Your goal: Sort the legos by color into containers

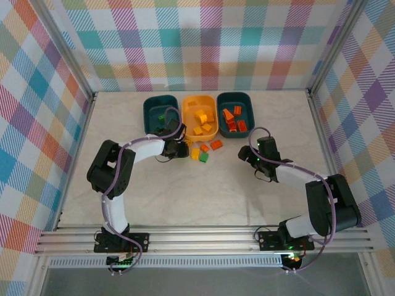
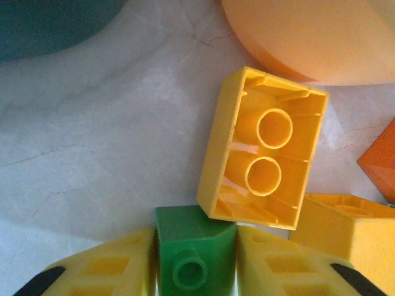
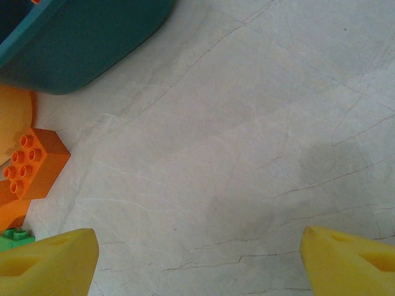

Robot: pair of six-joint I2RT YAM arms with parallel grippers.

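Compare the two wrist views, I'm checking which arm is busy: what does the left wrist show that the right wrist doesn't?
Left wrist: the left gripper pinching a green lego, an upturned yellow lego beside it. Right wrist: the right gripper open over bare table, an orange lego with its studded top. Both: the edge of the yellow-orange tub and a teal tub.

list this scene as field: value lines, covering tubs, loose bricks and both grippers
left teal tub: holds green lego
middle yellow-orange tub: holds yellow legos
right teal tub: holds orange-red legos
loose bricks: yellow, orange-red and green, on the table beside the middle tub
left gripper: shut on green brick
right gripper: open over bare table
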